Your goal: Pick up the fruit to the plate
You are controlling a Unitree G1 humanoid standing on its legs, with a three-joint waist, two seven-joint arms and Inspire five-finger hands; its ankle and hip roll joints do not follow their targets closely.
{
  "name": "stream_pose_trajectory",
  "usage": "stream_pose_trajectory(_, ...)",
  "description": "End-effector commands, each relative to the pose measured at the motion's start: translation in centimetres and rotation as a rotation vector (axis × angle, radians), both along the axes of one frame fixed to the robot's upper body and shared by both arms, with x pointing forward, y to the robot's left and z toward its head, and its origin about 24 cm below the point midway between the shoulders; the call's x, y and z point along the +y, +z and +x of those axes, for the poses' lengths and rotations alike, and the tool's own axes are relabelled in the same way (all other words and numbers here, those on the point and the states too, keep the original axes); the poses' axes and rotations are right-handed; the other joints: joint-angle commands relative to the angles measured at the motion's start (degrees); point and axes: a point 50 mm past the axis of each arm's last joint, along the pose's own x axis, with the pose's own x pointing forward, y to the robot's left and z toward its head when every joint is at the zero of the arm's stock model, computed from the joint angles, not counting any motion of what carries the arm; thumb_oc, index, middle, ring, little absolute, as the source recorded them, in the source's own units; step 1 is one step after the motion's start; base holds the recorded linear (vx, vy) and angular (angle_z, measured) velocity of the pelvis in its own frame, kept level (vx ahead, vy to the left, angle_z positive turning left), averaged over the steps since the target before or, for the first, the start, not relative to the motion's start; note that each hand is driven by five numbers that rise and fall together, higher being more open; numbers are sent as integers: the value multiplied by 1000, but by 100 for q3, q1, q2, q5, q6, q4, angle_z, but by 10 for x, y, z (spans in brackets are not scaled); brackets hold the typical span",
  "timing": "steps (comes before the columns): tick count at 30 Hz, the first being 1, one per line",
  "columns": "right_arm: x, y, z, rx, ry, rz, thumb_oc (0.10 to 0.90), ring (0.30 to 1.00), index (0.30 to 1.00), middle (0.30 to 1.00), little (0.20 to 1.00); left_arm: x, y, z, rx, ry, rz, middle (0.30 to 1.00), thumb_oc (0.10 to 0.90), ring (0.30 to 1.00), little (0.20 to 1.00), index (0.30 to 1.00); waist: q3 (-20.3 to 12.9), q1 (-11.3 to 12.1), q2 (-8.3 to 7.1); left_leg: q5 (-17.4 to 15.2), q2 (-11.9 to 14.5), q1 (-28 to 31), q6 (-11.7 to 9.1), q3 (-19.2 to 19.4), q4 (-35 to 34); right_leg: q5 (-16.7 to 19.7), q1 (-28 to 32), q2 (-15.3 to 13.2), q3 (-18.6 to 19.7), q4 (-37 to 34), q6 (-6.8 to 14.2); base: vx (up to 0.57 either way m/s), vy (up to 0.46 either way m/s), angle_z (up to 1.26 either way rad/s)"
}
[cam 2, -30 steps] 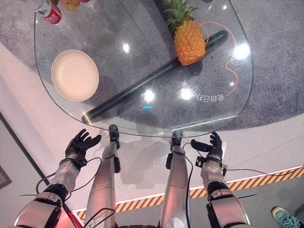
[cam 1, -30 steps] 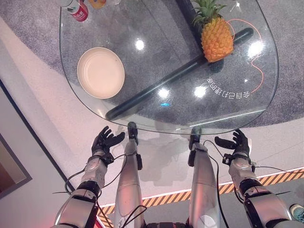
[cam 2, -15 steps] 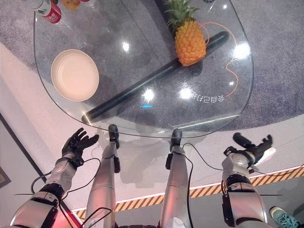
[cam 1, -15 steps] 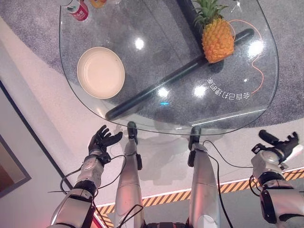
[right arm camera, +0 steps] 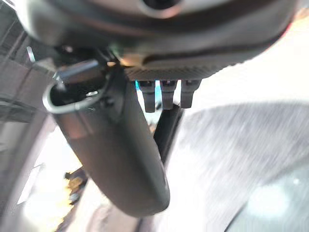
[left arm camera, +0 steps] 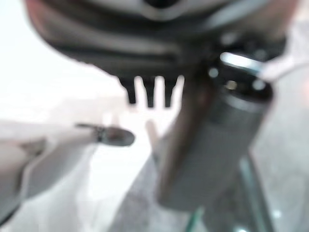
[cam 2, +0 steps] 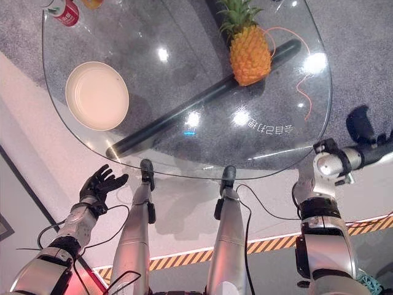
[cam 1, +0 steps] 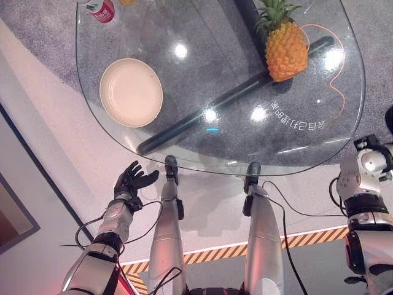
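Left hand: Your left hand (cam 1: 132, 182) is hanging low, just outside the near left edge of the glass table (cam 1: 295, 138). Its fingers are spreading out straight, and it is holding nothing.

Right hand: Your right hand (cam 2: 362, 132) is sitting just outside the near right edge of the table, partly running off the side of the picture. In its own wrist view (right arm camera: 120, 159) you are seeing a thick dark thumb and short finger stubs, but you cannot tell how far the fingers are open. It is not touching the fruit.

Plate: You are looking at a round cream plate (cam 1: 131, 93) lying flat near the left edge of the table. Nothing is lying on it.

Black bar: A long black bar (cam 1: 209, 110) is running under the glass, from the near left part up toward the far right edge.

Pineapple: The fruit is a pineapple (cam 1: 286, 49). It is lying near the far right edge of the table, right over the far end of the bar, with its green leaves pointing away from you. It is sitting well apart from the plate and from both hands.

Orange cord: A thin orange cord (cam 1: 336, 67) is curling just beside the pineapple, near the right edge.

Red can: A red can (cam 1: 100, 9) is sitting at the far left corner of the table, past the plate.
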Motion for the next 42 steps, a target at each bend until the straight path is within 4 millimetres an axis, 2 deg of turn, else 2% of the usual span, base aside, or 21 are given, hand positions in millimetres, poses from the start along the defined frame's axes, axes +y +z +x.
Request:
stream_pose_trajectory(1, -6, 56, -23, -178, -115, -242, 800, 900, 900, 900, 900, 27, 6, -6, -11, 89, 28, 900, 800, 900, 900, 900, -58, 25, -176, -655, -38, -32, 48, -145, 635, 937, 202, -90, -411, -899, -21, 0, 0, 0)
stream_pose_trajectory(5, 31, 83, -22, -259, -8, -390, 800, 900, 900, 900, 900, 23, 3, -8, -13, 87, 17, 900, 800, 900, 900, 900, -58, -3, -137, -619, -47, -22, 57, -122, 568, 912, 204, -86, -405, -928, -28, -6, 34, 0)
stream_pose_trajectory(7, 41, 88, -21, -261, 22, -432, 800, 900, 900, 900, 900, 23, 3, -8, -13, 87, 15, 900, 800, 900, 900, 900, -58, -7, -128, -609, -48, -25, 57, -119, 558, 904, 202, -87, -403, -931, -31, 0, 0, 0)
stream_pose_trajectory(10, 65, 95, -17, -256, 117, -535, 800, 900, 900, 900, 900, 22, 2, -7, -14, 82, 10, 900, 800, 900, 900, 900, -58, -7, -109, -594, -55, -36, 60, -92, 553, 888, 185, -88, -400, -925, -42, 0, 0, 0)
stream_pose_trajectory(14, 87, 95, -12, -222, 213, -615, 800, 900, 900, 900, 900, 18, 1, -8, -17, 74, 6, 900, 800, 900, 900, 900, -58, -1, -95, -560, -64, -18, 60, -72, 515, 886, 201, -86, -403, -938, -52, 0, 0, 0)
stream_pose_trajectory(18, 108, 86, -1, -103, 370, -695, 800, 900, 900, 900, 900, 15, -2, -9, -16, 63, 7, 900, 800, 900, 900, 900, -58, 32, -87, -531, -72, 6, 60, -40, 488, 871, 228, -100, -436, -937, -62, 0, 0, 0)
stream_pose_trajectory(32, 138, 74, 10, 6, 537, -763, 800, 900, 900, 900, 900, 4, -6, -9, -5, 34, 0, 900, 800, 900, 900, 900, -58, 82, -34, -466, -89, 42, 67, 18, 410, 848, 232, -139, -505, -902, -87, 0, 0, 0)
stream_pose_trajectory(42, 142, 68, 14, 61, 546, -748, 800, 900, 900, 900, 900, 0, -9, -10, 5, 22, -5, 900, 800, 900, 900, 900, -58, 88, -11, -430, -82, 47, 70, 37, 382, 856, 202, -140, -505, -875, -87, 0, 0, 0)
